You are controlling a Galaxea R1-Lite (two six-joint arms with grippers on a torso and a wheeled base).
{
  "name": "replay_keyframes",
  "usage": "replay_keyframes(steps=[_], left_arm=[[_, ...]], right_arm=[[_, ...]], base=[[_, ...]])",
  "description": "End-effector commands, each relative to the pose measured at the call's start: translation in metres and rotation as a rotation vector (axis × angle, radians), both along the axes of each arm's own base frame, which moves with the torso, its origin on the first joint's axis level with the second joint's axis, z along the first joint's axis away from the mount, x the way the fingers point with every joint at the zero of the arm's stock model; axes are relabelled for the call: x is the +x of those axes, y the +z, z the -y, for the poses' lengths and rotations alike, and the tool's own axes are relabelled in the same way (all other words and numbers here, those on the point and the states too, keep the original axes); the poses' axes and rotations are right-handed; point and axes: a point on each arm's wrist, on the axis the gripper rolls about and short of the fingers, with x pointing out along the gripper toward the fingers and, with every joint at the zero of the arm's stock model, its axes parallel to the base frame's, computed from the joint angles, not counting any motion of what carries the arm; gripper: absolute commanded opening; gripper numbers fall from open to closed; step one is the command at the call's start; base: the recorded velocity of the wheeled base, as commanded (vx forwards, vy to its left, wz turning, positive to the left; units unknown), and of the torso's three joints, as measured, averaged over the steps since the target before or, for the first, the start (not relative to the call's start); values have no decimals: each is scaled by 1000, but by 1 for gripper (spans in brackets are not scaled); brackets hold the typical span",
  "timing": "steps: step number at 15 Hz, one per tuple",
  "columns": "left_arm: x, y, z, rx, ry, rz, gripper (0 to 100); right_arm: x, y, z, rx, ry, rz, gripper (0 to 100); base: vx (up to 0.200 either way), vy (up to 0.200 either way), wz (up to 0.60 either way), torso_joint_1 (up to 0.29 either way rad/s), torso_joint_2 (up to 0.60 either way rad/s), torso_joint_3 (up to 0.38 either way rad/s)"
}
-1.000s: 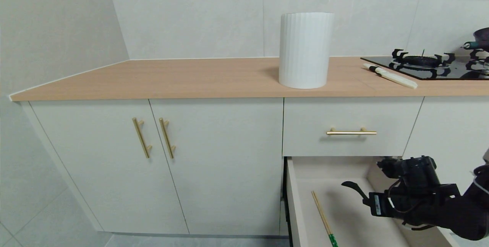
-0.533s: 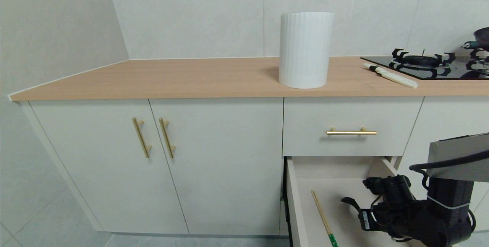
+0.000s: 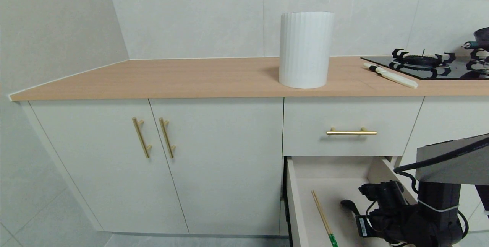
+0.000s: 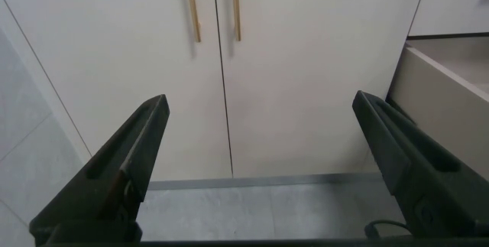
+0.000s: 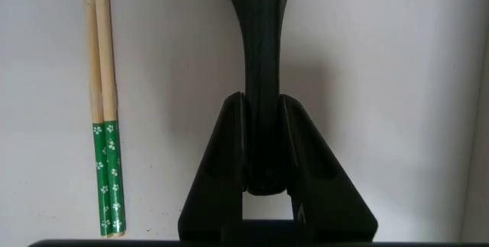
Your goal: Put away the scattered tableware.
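A black spoon (image 3: 347, 203) (image 5: 260, 40) hangs low inside the open lower drawer (image 3: 293, 195), with my right gripper (image 3: 360, 218) (image 5: 262, 136) shut on its handle. A pair of wooden chopsticks with green ends (image 3: 323, 219) (image 5: 102, 102) lies on the drawer floor beside the spoon, apart from it. A white knife (image 3: 390, 75) rests on the counter by the stove. My left gripper (image 4: 260, 167) is held open with nothing in it, in front of the lower cabinet doors (image 4: 221, 63).
A tall white ribbed container (image 3: 304, 50) stands on the wooden counter (image 3: 183, 78). A gas stove (image 3: 424, 63) is at the right. Above the open drawer is a closed drawer with a gold handle (image 3: 351, 132). Double doors with gold handles (image 3: 153, 138) are on the left.
My right arm has come down and nearer with the black spoon, bringing it lower into the drawer. The chopsticks and the counter items have stayed put.
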Motion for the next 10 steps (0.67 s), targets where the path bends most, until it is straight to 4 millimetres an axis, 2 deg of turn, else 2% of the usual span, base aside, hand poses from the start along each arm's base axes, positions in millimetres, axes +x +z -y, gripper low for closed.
replay_keyframes(steps=[1, 4, 5, 10], left_arm=[[0, 0, 0, 0, 0, -1, 100], [0, 0, 0, 0, 0, 1, 100], [0, 0, 0, 0, 0, 1, 100], [0, 0, 0, 1, 0, -1, 100]], right_arm=[[0, 0, 0, 1, -1, -2, 0], [0, 0, 0, 1, -1, -2, 0], [0, 0, 0, 1, -1, -2, 100], [0, 0, 0, 1, -1, 0, 100]], base=[[0, 0, 0, 0, 0, 0], [0, 0, 0, 0, 0, 0], [0, 0, 0, 0, 0, 0], [0, 0, 0, 0, 0, 0]])
